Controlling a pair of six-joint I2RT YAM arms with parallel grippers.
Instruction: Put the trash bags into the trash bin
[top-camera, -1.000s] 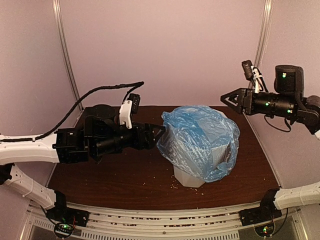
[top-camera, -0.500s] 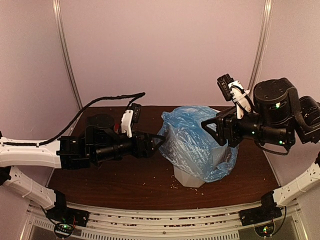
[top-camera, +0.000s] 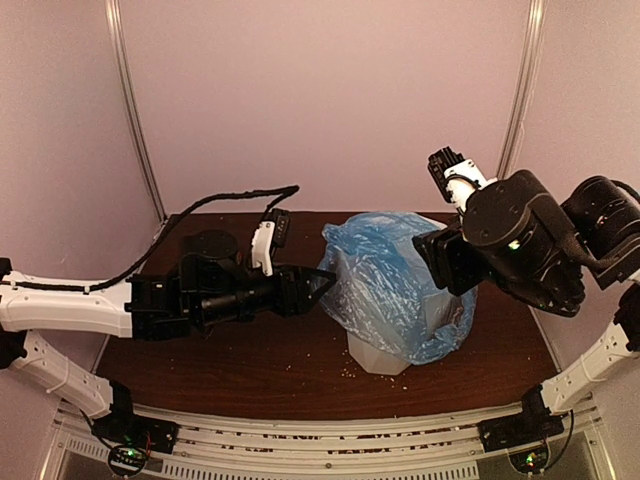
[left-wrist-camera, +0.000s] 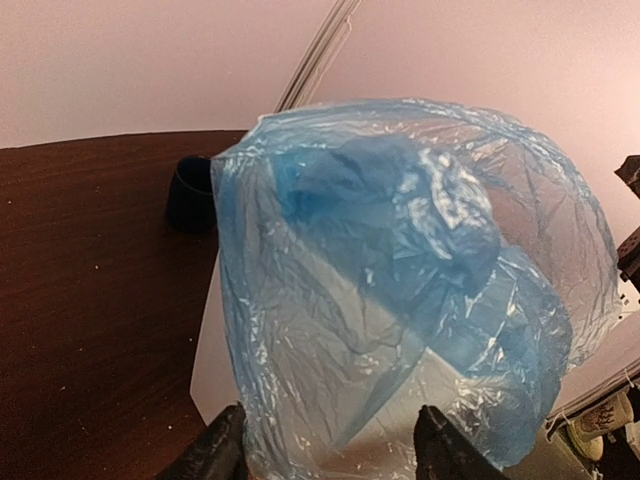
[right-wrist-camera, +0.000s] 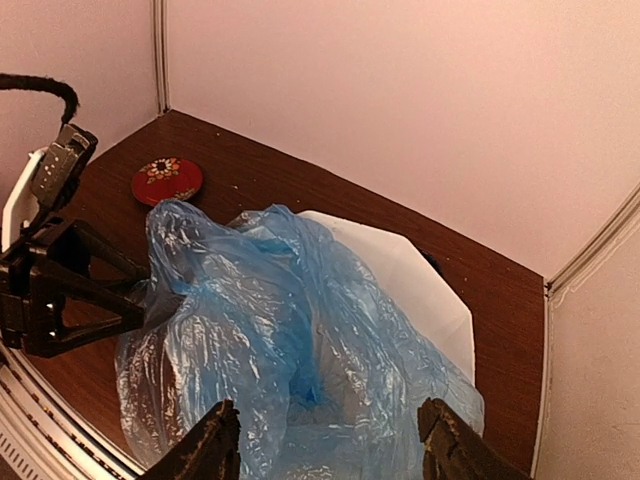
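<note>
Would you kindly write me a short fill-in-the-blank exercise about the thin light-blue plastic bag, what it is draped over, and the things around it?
1. The thin light-blue plastic bag is draped over the tall white faceted plastic ___.
2. In the right wrist view, the small round patterned tin lying on the brown wooden table is ___ in colour.
3. The right gripper hovers above the bag with its jaws ___.

Missing words: bin; red; open.
</note>
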